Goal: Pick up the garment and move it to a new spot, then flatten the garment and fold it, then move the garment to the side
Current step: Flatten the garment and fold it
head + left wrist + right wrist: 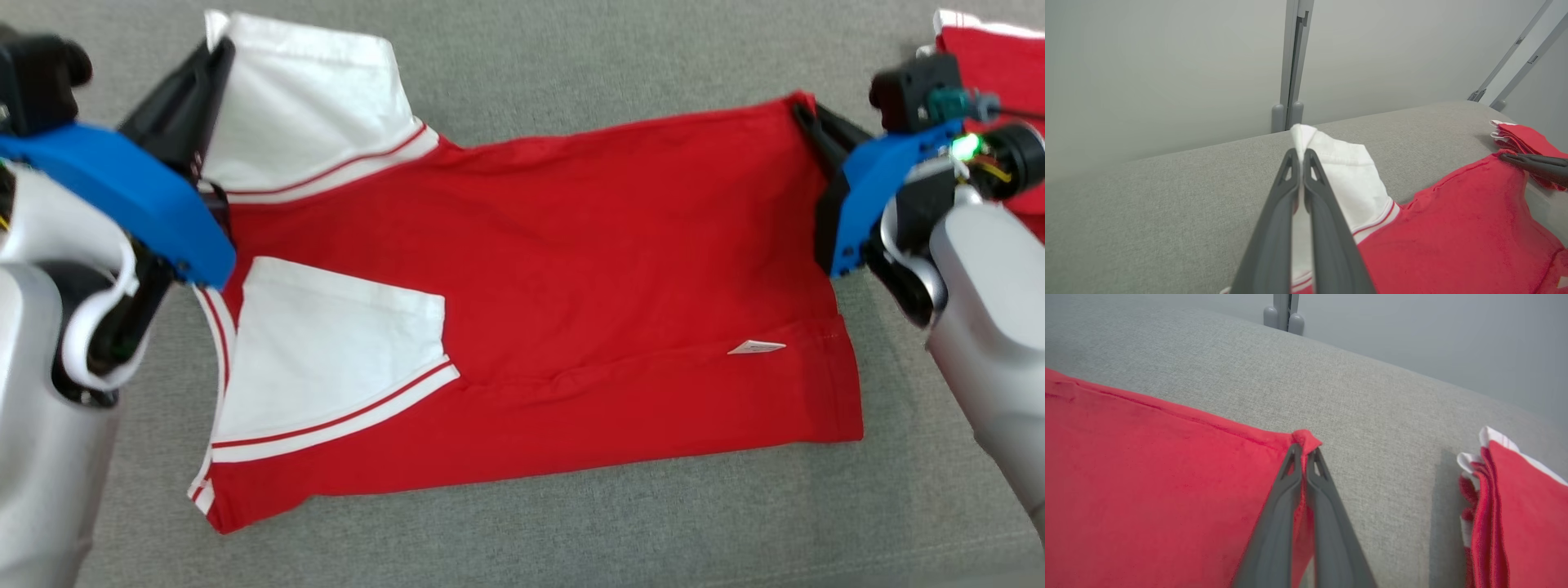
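Observation:
The garment (pixel 531 269) is a red shirt with white sleeves, spread across the grey cushion with one sleeve folded over its front. My left gripper (pixel 219 51) is shut on the far white sleeve (pixel 1347 175) at its top corner, cloth pinched between the fingers (pixel 1274 228). At the far right corner of the red hem (pixel 1304 437), my right gripper (pixel 804 114) is shut on a small bunch of red cloth. The right gripper's dark fingers (pixel 1535 163) also show in the left wrist view.
A stack of folded red and white garments (pixel 1511 506) lies on the cushion just right of the right gripper, also seen as a red pile (pixel 996 73). A grey post (pixel 1290 65) and a pale wall stand behind the cushion's far edge.

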Motion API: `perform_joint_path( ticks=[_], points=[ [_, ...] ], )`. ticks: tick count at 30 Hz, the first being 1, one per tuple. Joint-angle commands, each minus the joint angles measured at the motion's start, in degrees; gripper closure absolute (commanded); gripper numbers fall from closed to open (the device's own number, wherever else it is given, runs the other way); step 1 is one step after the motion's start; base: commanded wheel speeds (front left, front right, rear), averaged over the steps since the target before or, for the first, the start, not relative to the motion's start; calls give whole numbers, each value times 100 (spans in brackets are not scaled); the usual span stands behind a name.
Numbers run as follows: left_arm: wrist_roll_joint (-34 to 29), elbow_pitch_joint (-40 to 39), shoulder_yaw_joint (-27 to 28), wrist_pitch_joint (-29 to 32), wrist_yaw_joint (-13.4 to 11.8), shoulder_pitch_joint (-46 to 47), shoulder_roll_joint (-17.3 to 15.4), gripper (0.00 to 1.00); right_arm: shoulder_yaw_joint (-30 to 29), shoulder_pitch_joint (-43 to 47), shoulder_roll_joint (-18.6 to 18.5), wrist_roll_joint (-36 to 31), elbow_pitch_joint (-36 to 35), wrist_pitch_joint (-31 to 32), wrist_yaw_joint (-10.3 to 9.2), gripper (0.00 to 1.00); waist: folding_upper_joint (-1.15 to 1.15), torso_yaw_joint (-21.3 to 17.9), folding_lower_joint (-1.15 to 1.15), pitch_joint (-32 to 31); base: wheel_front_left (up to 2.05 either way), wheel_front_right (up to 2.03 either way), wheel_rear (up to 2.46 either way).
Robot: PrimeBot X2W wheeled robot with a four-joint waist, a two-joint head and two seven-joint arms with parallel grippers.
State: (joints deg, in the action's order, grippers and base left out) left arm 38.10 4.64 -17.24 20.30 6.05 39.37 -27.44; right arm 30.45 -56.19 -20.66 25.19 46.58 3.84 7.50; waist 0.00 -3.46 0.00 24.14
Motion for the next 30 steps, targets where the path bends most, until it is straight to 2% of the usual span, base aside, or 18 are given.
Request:
perform_joint_path(
  ticks=[1, 8, 15, 20, 30],
  points=[
    [29, -80, 50, -106, -38, -216, 5, 100, 41, 198, -99, 108, -89, -112, 0, 100, 0, -8, 0, -126, 0, 0, 0],
    [242, -537, 114, -601, -258, -1576, 162, 100, -49, 1232, -444, 501, -581, -672, 0, 100, 0, 182, 0, -628, 0, 0, 0],
    [490, -673, 121, -1063, -446, -2863, 452, 100, -538, 2341, -544, 543, -1111, -949, 0, 100, 0, 323, 0, -990, 0, 0, 0],
    [465, -377, 36, -1312, -484, -3258, 612, 100, -918, 2950, -403, 420, -1486, -846, 0, 100, 0, 339, 0, -1086, 0, 0, 0],
    [417, 359, -25, -1701, -412, -3327, 769, 100, -1545, 3614, -57, 14, -2000, -631, 0, 100, 0, 320, 0, -1141, 0, 0, 0]
  ],
)
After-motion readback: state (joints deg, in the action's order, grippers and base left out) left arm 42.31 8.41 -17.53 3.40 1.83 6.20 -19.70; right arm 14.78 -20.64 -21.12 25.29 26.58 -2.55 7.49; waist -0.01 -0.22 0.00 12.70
